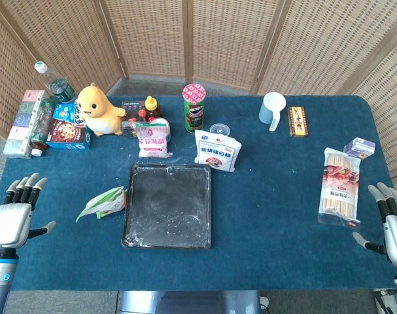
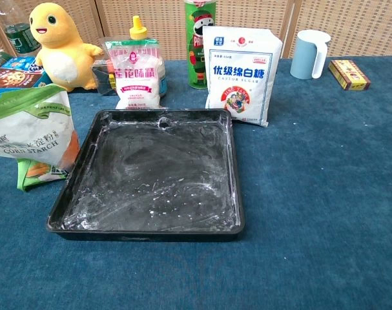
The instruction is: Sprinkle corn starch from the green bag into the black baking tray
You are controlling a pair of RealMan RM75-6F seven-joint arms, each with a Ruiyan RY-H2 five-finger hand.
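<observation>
wicker screens behind, blue surface [image 1: 270,196] up front. your green bag [image 1: 104,203] lies just left of the black baking tray [image 1: 167,205], mid-frame in the head view. your left hand [image 1: 16,210] sits lower left, right hand [image 1: 393,222] lower right, both with fingers apart, holding nothing.

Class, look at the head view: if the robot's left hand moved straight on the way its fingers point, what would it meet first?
The left hand points up the table, so probably the white-and-green tissue pack or the blue biscuit box. The green corn starch bag lies off to its right. Depth is uncertain.
</observation>
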